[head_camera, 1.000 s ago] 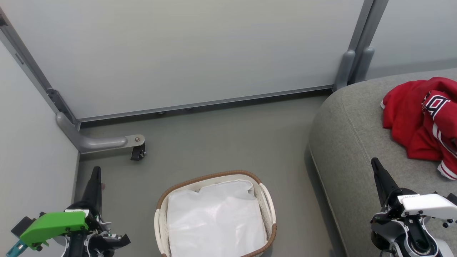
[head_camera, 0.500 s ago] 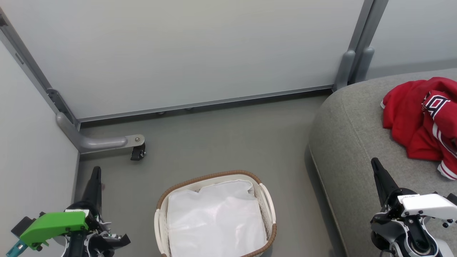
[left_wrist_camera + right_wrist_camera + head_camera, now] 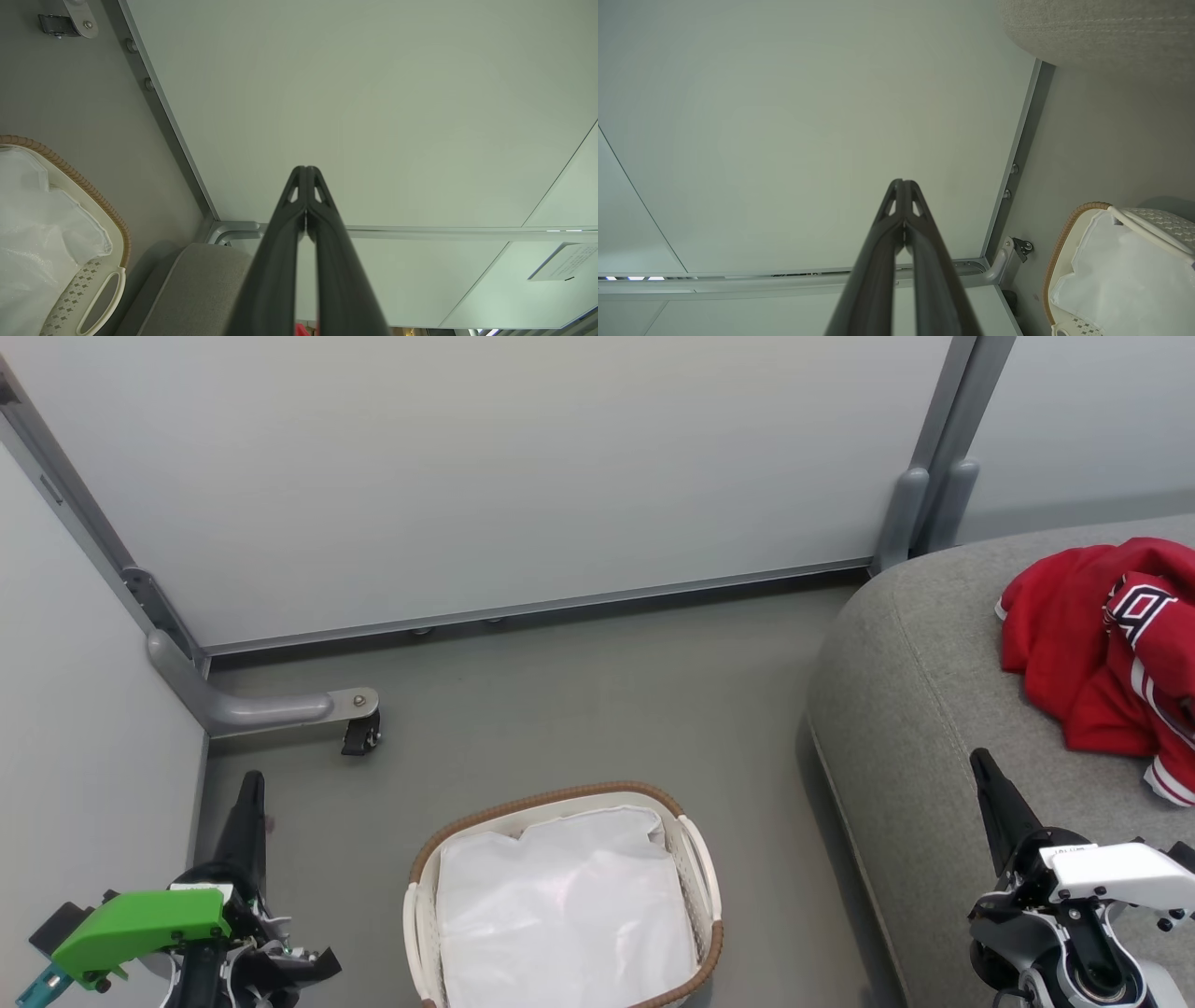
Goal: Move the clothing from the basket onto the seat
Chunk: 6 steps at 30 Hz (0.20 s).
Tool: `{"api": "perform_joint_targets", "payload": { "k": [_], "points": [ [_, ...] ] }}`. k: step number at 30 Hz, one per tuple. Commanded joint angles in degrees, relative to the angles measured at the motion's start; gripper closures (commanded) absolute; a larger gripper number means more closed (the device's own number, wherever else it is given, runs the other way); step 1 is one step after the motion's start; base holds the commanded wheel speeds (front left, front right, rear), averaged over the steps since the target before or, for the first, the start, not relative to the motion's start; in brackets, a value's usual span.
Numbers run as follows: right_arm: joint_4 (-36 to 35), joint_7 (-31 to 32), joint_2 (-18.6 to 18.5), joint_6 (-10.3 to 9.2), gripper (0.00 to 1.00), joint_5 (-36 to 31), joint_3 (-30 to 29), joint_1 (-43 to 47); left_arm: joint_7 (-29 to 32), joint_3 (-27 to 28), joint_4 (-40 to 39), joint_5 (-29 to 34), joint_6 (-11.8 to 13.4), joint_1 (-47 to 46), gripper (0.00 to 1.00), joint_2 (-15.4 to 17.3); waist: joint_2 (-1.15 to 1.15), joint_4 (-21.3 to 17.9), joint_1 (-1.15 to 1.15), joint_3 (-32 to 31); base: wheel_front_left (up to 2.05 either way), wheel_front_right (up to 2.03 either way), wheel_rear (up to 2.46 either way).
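Red clothing (image 3: 1102, 653) with white striped trim lies bunched on the grey seat (image 3: 924, 709) at the right. The off-white basket (image 3: 702, 868) with a brown woven rim stands on the floor at bottom centre, holding just its white liner (image 3: 560, 915). My left gripper (image 3: 250, 784) points up at the lower left, shut and empty, left of the basket. My right gripper (image 3: 980, 761) is shut and empty over the seat's front part, below the clothing. The basket (image 3: 100, 224) sits at the left of the left wrist view and the basket (image 3: 1069, 228) at the lower right of the right wrist view.
Pale partition panels (image 3: 485, 476) close off the back and the left side. A grey metal foot with a black caster (image 3: 359, 733) juts onto the floor near my left gripper. Bare grey floor (image 3: 597, 709) lies between the basket, the panels and the seat.
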Motion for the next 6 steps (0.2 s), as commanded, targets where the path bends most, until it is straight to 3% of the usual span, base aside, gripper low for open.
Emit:
{"api": "perform_joint_targets", "payload": {
  "k": [1, 6],
  "points": [
    [-0.16, 0.17, -0.34, -0.02, 1.00, 0.18, -0.13, 0.63, 0.18, 0.13, -0.03, -0.19, -0.33, -0.62, 1.00, 0.36, 0.00, 0.00, 0.00, 0.00, 0.00, 0.00, 0.00],
    [-0.16, 0.17, -0.34, -0.01, 1.00, 0.18, -0.12, 0.63, 0.18, 0.13, -0.03, -0.19, -0.33, -0.62, 1.00, 0.36, 0.00, 0.00, 0.00, 0.00, 0.00, 0.00, 0.00]
  ]
}}
